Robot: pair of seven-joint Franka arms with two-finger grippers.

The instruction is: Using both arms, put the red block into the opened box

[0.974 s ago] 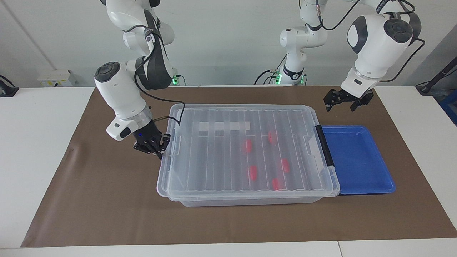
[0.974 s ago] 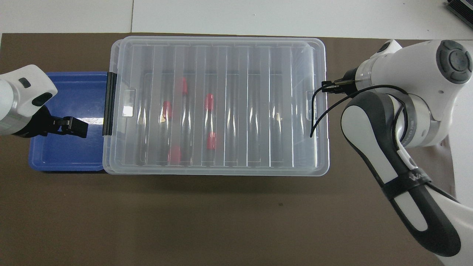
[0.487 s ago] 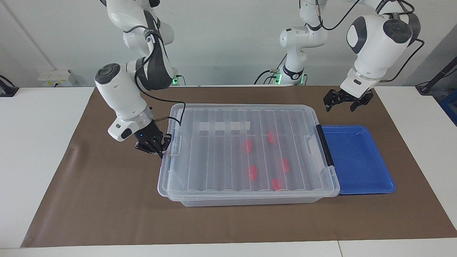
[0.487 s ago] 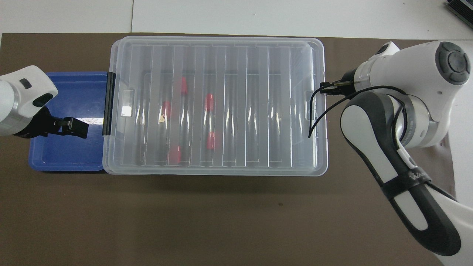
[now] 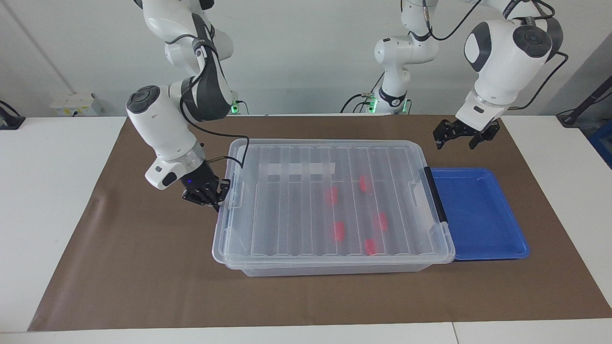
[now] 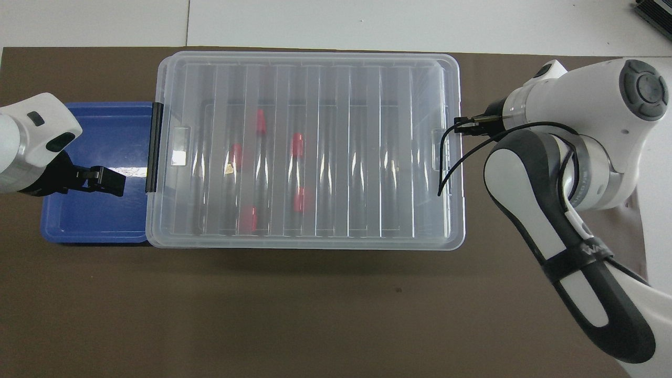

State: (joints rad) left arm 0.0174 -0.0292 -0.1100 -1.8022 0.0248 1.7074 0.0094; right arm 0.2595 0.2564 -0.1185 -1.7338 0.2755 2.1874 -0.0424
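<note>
Clenched right gripper (image 5: 221,191) grasps the ribbed clear plastic box lid (image 5: 330,200); released left gripper (image 5: 460,137) hovers over the blue plastic tray (image 5: 483,215) beside the box

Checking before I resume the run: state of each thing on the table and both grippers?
clear box: lid on, closed.
lid: flat on the box, right gripper at its end.
red blocks: five, inside the box under the lid.
blue tray: nothing in it, beside the box's handle end.
right gripper: shut at the lid's edge.
left gripper: open, raised near the tray, holding nothing.
</note>
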